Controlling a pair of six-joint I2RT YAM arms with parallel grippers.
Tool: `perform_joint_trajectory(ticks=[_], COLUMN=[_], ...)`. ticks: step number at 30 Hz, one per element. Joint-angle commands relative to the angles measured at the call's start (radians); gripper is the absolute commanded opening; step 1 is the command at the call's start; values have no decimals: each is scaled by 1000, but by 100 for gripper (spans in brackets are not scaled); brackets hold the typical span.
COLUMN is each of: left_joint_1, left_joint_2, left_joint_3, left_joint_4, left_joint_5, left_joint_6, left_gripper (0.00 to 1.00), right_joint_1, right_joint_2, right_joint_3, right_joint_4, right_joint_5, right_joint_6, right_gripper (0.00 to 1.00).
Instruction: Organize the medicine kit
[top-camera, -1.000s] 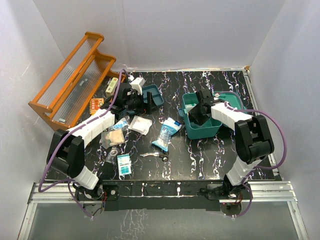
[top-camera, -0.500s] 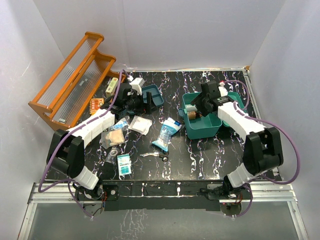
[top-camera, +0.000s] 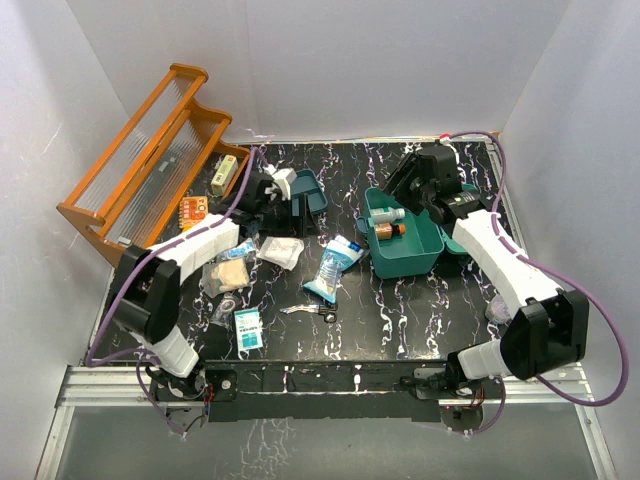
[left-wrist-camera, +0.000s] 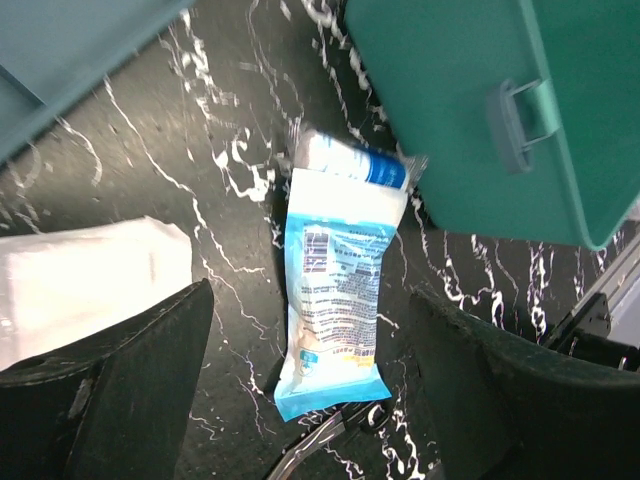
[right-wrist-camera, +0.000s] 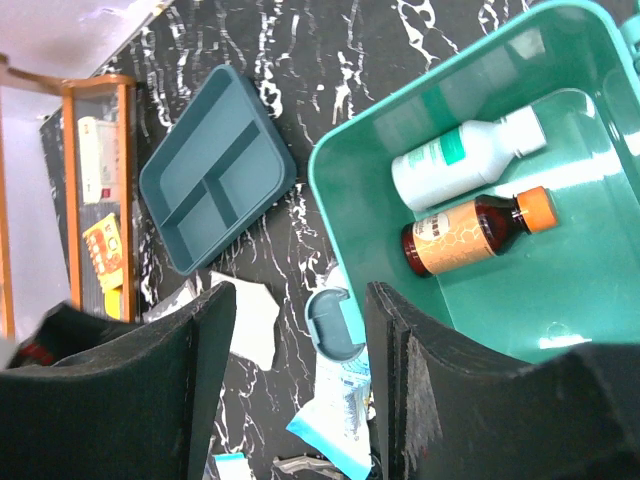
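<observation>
A: Where's the teal-green rectangular plastic medicine kit (top-camera: 405, 262)?
B: Just right of the blue-and-white plastic pouch (top-camera: 335, 262), with a white bottle (right-wrist-camera: 465, 160) and an amber orange-capped bottle (right-wrist-camera: 475, 232) lying inside
A: Pincers?
B: Left gripper (left-wrist-camera: 310, 335) wide apart, empty; right gripper (right-wrist-camera: 300, 330) parted above the kit, empty

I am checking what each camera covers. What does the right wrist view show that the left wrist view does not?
Only the right wrist: the inside of the medicine kit, with a white bottle and a brown bottle lying in it, and a divided tray. Only the left wrist: the kit's outer front and the whole blue-and-white packet. Both: the kit, that packet, a white pack, the marbled table.
</observation>
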Motion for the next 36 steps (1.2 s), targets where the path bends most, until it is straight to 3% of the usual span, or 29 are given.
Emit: perform_joint_trajectory(ticks=[1,5,8,15,21,28,31,36], left_joint_1=[-66,-101,-119,-180,-210,-228,-228,-228], left_joint_2=[46,99,127,182,238,211,143,16], left_joint_3=[46,63,49,68,95,76,85,74], left_joint_4=[-87,-174,-197,-245,-283,-258,-240,-209], left_joint_5=[17,-68,-52,-155,-314,-373,-362,-313], left_joint_6=[-27,-46,-65,-79,-26,19,79,205], left_gripper=[71,60,52,41,19,0,0,0], right_joint_1=[1,1,1,1,1,0,1,1], right_joint_2=[-67,-97,-111,-142,-143,-149,-146,-98], right_joint_3=[-14,-30,-40,-63,-68,-51,-24,51], right_joint_4=[76,86,76,50,51,43,54,13], right_joint_5=[-55,-78,-88,-88,-66,-28,-94,-372], right_joint_6=[-98,-124,-145,-181,-191,-232,-309,-478], right_gripper=[53,54,54,54,54,57,62,73])
